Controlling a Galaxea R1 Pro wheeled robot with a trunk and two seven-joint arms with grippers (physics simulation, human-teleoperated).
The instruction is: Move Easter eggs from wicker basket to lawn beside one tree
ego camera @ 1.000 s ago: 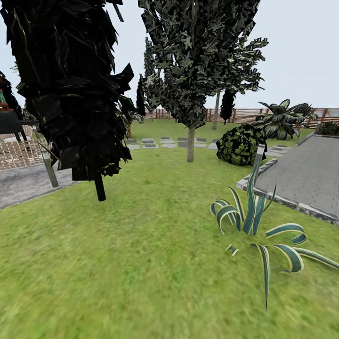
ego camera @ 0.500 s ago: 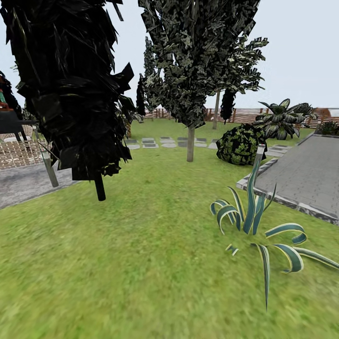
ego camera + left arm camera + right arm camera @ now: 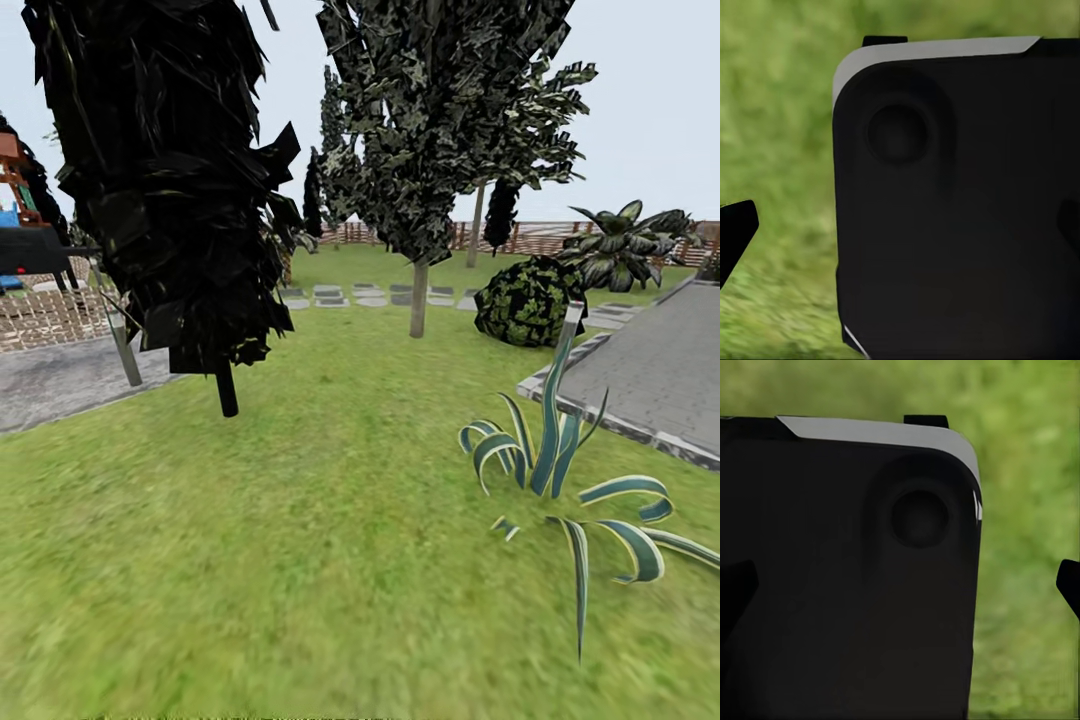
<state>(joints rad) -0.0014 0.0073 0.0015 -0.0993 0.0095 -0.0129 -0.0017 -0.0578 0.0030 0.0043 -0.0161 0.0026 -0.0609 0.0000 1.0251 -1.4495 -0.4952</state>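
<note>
Lawn: wide green grass, running from under my head camera back to the wooden fence.
Black-leaved tree: thin dark trunk, near left.
Pale-trunked tree: mid-lawn, just before the stepping stones.
Round bush: right of that tree.
Striped-leaf plant: near right, beside the grey paving.
Writing, brands, labels: none I could read.
Left hand: one dark fingertip at the picture's edge beside a black housing, over blurred grass; I could not tell its state.
Right hand: likewise, beside its black housing; I could not tell.
</note>
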